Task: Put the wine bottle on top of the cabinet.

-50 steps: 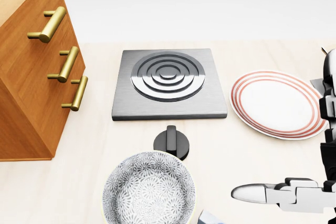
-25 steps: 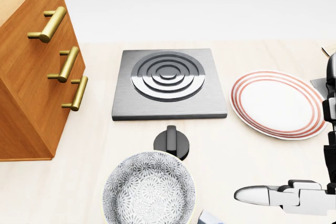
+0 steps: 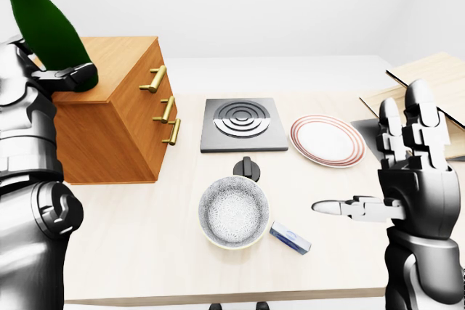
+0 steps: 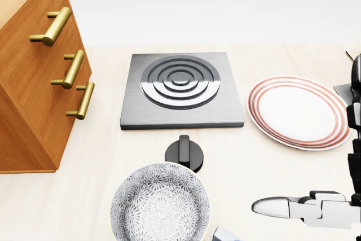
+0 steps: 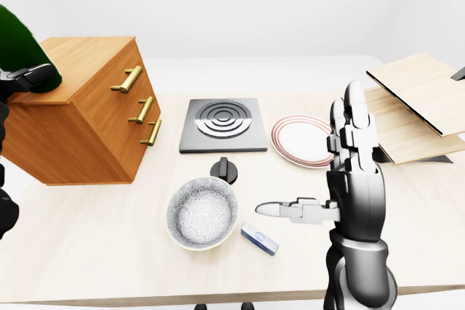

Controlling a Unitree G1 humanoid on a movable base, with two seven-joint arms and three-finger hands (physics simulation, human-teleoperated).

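Wine bottle (image 3: 45,23), left-eye view: tilted over the cabinet (image 3: 116,117) top's left part, left hand (image 3: 62,76) clamped round it. Right-eye view: right hand (image 5: 349,172) fingers spread apart above the tabletop (image 5: 109,252), holding nothing.

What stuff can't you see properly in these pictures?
- Wine bottle: its neck runs off the left-eye view's top edge.
- Bottle's base: the left hand covers it, so cabinet contact is unclear.
- Small blue object: too small to identify.
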